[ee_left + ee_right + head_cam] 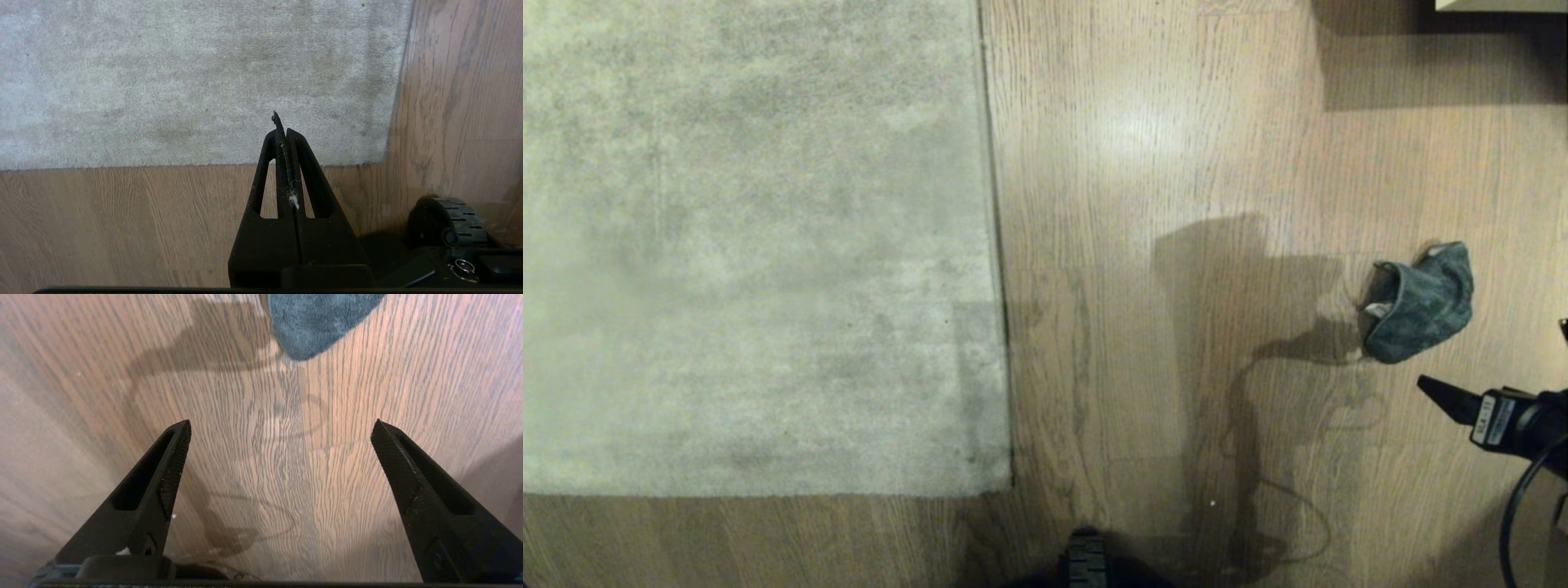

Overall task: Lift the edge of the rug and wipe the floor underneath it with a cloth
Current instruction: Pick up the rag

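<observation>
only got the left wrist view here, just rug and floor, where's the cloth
Observer: The cloth lies crumpled on the floor, well off to the robot's right of the rug edge, not touching the rug.
Operator: is the right gripper on it
Observer: No. The right gripper is wide open and empty, pointing at the cloth with bare floor between its fingertips.
Operator: rug lifted at all
Observer: No. In the head view that edge lies flat on the floor all along its length.
</observation>
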